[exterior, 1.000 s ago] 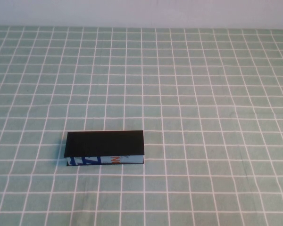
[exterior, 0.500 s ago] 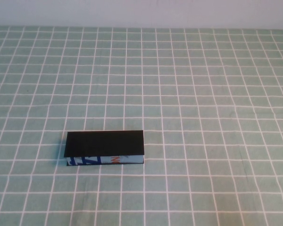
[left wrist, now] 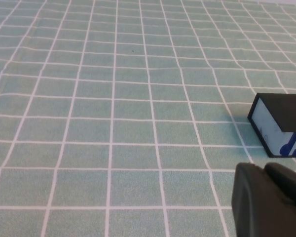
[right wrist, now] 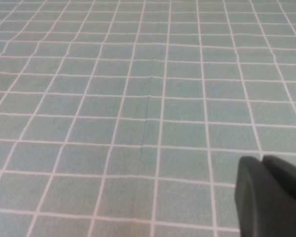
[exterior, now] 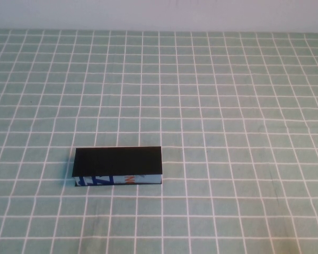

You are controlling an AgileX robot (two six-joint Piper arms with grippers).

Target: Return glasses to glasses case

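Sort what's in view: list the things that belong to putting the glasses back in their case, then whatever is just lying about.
Part of the job:
- glasses case, lid shut, on the table's left half
- left gripper, near the case's end, above the cloth
- right gripper, above bare cloth
- the glasses: not in sight

Just there:
- green checked tablecloth; nothing else lies on it

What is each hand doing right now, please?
Left hand: near the glasses case, holding nothing; gripper closed.
Right hand: over bare tablecloth, likewise.
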